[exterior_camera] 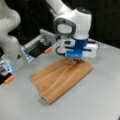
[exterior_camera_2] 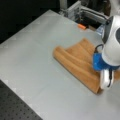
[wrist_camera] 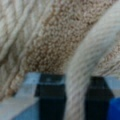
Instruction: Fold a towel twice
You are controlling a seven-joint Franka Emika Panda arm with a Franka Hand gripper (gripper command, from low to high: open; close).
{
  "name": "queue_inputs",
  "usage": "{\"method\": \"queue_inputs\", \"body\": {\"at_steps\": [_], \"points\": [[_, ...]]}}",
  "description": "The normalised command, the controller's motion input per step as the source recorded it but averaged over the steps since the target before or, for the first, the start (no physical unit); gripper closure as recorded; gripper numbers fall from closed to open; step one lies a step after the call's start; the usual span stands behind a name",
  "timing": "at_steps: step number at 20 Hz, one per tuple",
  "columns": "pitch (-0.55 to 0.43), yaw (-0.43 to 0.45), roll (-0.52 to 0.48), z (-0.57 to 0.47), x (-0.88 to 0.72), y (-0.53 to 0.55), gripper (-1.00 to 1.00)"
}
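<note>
Orange-brown towel [exterior_camera: 61, 78]: folded, partly hidden under gripper [exterior_camera: 76, 60].
Gripper: pinching a towel ridge [wrist_camera: 77, 82].
Table [exterior_camera_2: 37, 75]: open around.

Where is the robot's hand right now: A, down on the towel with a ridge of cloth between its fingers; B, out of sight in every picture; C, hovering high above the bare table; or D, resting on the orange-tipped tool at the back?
A: the hand is down on the towel, and the wrist view shows a ridge of cloth between its fingers.
</note>
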Motion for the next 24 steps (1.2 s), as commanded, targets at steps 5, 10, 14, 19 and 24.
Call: {"method": "queue_inputs", "body": {"at_steps": [5, 10, 14, 19, 24], "points": [[0.025, -0.118, 0.109, 0.00, -0.24, -0.02, 1.00], [0.045, -0.143, 0.122, 0.01, -0.22, 0.03, 1.00], [0.057, -0.174, 0.104, 0.04, -0.26, 0.08, 1.00], [0.041, -0.172, 0.087, 0.05, -0.29, 0.11, 1.00], [0.031, -0.165, 0.095, 0.04, -0.34, 0.08, 1.00]]}}
